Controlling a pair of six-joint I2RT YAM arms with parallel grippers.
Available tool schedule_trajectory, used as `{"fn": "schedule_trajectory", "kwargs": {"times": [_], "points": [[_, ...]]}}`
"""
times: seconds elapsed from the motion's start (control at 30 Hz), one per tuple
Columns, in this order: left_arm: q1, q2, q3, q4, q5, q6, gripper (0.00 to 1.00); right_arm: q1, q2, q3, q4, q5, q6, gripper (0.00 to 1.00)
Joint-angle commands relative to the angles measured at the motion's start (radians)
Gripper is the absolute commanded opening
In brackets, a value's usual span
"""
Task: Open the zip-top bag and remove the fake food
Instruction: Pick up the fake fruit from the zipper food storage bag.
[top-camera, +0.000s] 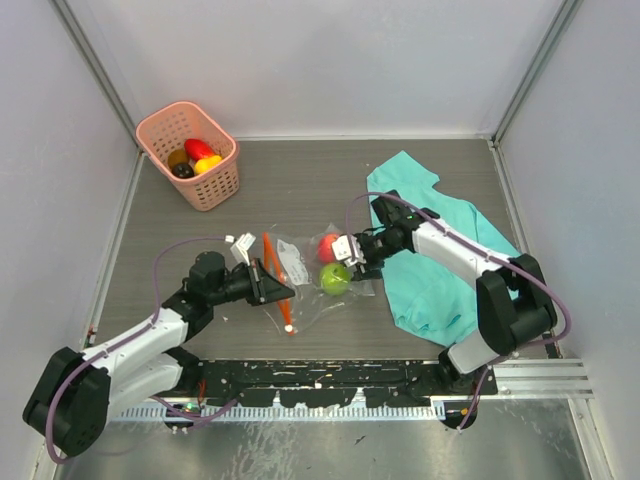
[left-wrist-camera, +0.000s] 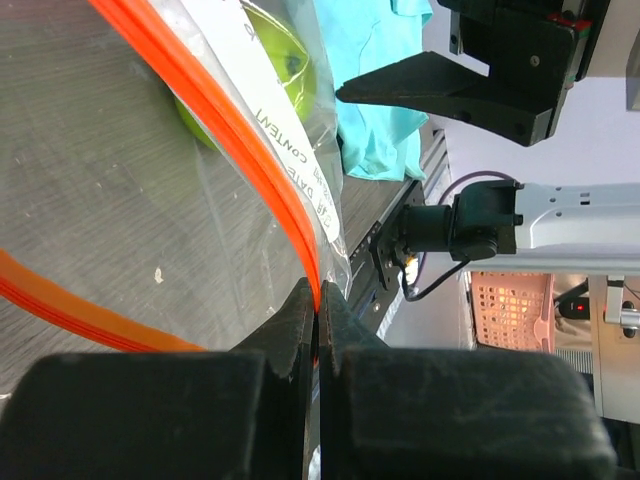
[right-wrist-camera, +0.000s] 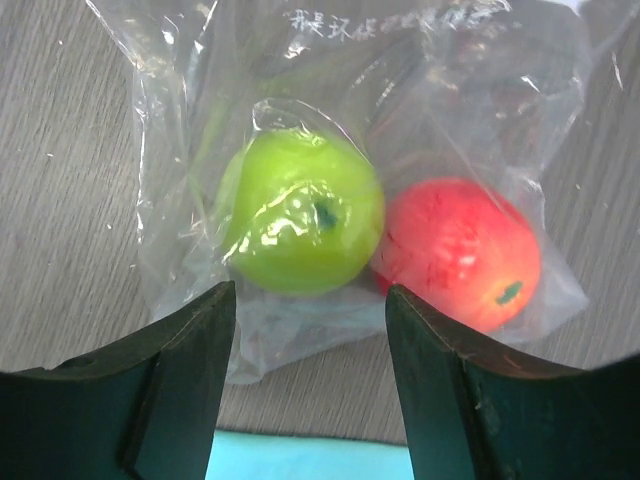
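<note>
Removal step: zip-top bag (top-camera: 303, 288) clenched by left jaws, right jaws released beside it; fake food (right-wrist-camera: 300, 212) needs grasping.

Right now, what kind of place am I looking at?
Probably a robot lab test cell: plain white panels wall in the table, two arms sit on a rail, props like a toy-fruit basket.

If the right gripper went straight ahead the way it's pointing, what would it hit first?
Probably the zip-top bag's plastic, then the green fruit inside, which lies centred between the right gripper's open jaws. The red fruit sits off-line, though depth is unclear.
</note>
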Motion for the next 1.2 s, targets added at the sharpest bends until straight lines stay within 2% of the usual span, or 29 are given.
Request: {"fn": "schedule_trajectory", "kwargs": {"times": [0.0, 0.13, 0.37, 0.47, 0.57, 0.6, 0.87, 1.0, 1.17], "points": [[-0.011, 0.006, 0.028, 0.012, 0.013, 0.026, 0.00, 0.065, 0.037, 0.030, 0.020, 0.077, -0.054, 0.66], [-0.017, 0.017, 0.021, 0.027, 0.015, 0.030, 0.00, 0.107, 0.051, -0.003, 0.083, 0.145, -0.029, 0.64], [-0.023, 0.082, 0.025, 0.067, 0.020, 0.048, 0.00, 0.130, 0.123, -0.013, 0.094, 0.186, 0.018, 0.44], [-0.027, 0.124, 0.029, 0.094, 0.022, 0.053, 0.00, 0.140, 0.149, -0.003, 0.094, 0.200, 0.046, 0.31], [-0.028, 0.161, 0.032, 0.122, 0.023, 0.052, 0.00, 0.149, 0.169, 0.016, 0.094, 0.201, 0.080, 0.05], [-0.030, 0.172, 0.034, 0.126, 0.023, 0.053, 0.00, 0.153, 0.172, 0.021, 0.094, 0.201, 0.088, 0.02], [-0.032, 0.220, 0.055, 0.149, 0.026, 0.059, 0.00, 0.189, 0.147, 0.014, 0.084, 0.158, 0.087, 0.03], [-0.034, 0.219, 0.059, 0.148, 0.032, 0.060, 0.00, 0.173, 0.092, 0.011, 0.068, 0.154, 0.087, 0.21], [-0.034, 0.179, 0.054, 0.137, 0.035, 0.059, 0.00, 0.109, -0.004, 0.005, 0.025, 0.119, 0.061, 0.36]]}}
